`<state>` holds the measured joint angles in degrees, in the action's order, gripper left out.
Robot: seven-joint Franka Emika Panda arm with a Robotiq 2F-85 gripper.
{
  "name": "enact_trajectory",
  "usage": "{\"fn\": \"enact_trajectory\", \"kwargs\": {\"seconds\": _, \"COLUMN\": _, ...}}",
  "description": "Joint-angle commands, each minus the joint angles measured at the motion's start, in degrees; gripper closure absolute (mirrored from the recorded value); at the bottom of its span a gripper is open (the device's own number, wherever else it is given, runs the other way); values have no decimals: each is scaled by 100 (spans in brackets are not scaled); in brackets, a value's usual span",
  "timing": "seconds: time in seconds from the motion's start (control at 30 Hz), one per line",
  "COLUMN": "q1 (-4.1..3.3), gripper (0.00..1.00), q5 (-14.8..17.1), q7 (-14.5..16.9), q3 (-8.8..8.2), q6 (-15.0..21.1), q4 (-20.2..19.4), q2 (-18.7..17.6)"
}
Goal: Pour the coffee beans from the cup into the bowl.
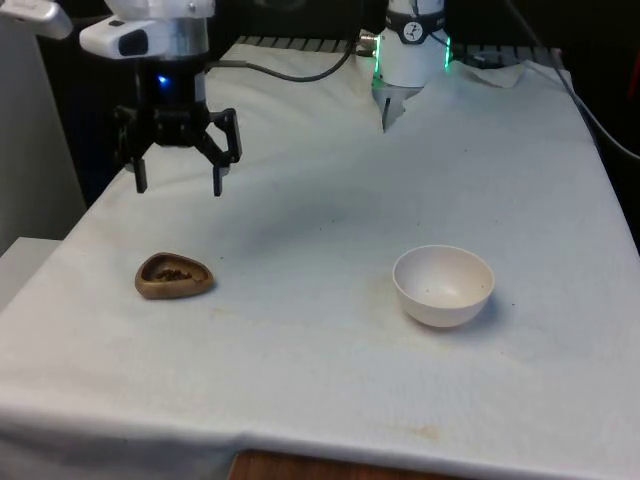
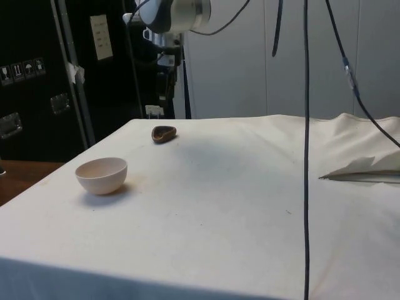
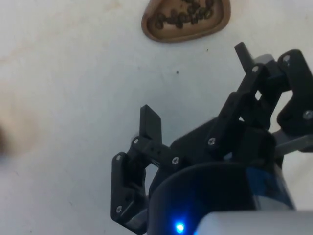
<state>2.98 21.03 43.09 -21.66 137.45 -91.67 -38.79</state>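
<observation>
A small brown wooden cup with dark coffee beans in it rests on the white cloth at the front view's left. It lies near the table's far edge in the side view and shows with its beans in the wrist view. A white bowl stands to the front view's right, upright. My gripper hangs open in the air above and behind the cup, holding nothing.
A crumpled fold of white cloth lies at the table's far end near the robot's base. Black cables hang down in the side view. The table's left edge runs close to the cup.
</observation>
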Motion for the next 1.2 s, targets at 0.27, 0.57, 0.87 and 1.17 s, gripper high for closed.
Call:
{"fn": "enact_trajectory", "kwargs": {"seconds": 0.27, "q1": 138, "gripper": 0, "q5": 521, "q7": 286, "q3": -86, "q6": -201, "q4": 676, "q2": -544}}
{"fn": "enact_trajectory", "kwargs": {"seconds": 0.57, "q1": 166, "gripper": 0, "q5": 831, "q7": 269, "q3": -206, "q6": -275, "q4": 917, "q2": -819}}
{"fn": "enact_trajectory", "kwargs": {"seconds": 0.87, "q1": 166, "gripper": 0, "q5": 1089, "q7": 183, "q3": -298, "q6": -264, "q4": 1054, "q2": -1026}}
{"fn": "enact_trajectory", "kwargs": {"seconds": 1.17, "q1": 195, "gripper": 0, "q5": 1266, "q7": 80, "q3": -367, "q6": -286, "q4": 1278, "q2": -1238}}
